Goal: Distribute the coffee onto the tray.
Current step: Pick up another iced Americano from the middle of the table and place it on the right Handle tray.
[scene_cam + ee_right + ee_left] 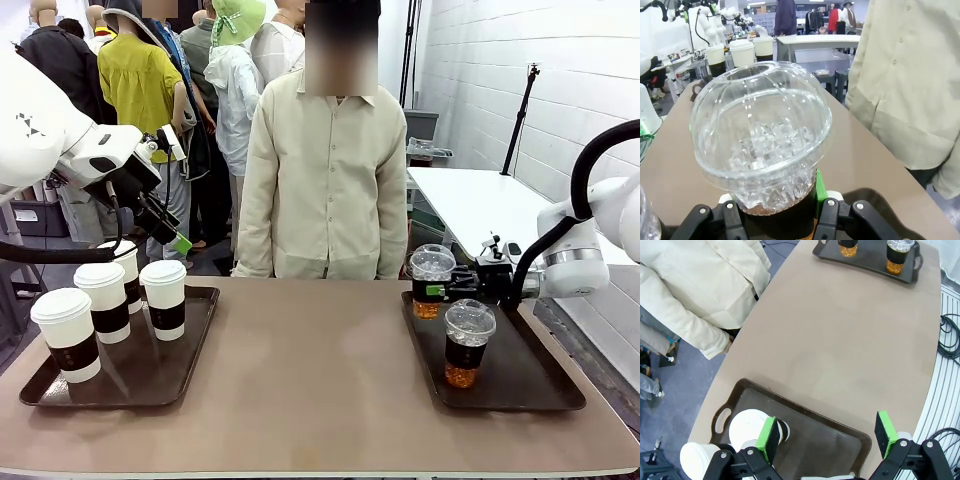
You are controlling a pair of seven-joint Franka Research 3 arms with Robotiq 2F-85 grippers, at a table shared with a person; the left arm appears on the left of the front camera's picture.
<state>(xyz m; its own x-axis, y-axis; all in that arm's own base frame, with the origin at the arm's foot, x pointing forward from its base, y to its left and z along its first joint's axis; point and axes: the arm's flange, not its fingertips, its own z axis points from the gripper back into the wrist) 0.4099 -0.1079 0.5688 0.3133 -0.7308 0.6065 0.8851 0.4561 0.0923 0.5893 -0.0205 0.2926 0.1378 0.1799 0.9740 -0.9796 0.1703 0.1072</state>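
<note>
On our bench, four paper cups stand on the left tray. Our left hand hovers open above them. Farther right, our right hand grips the far iced cup on the right tray, behind the nearer iced cup.

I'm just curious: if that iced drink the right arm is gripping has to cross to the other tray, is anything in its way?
Nothing visible. Between the held iced cup and the left tray lies bare table.
</note>
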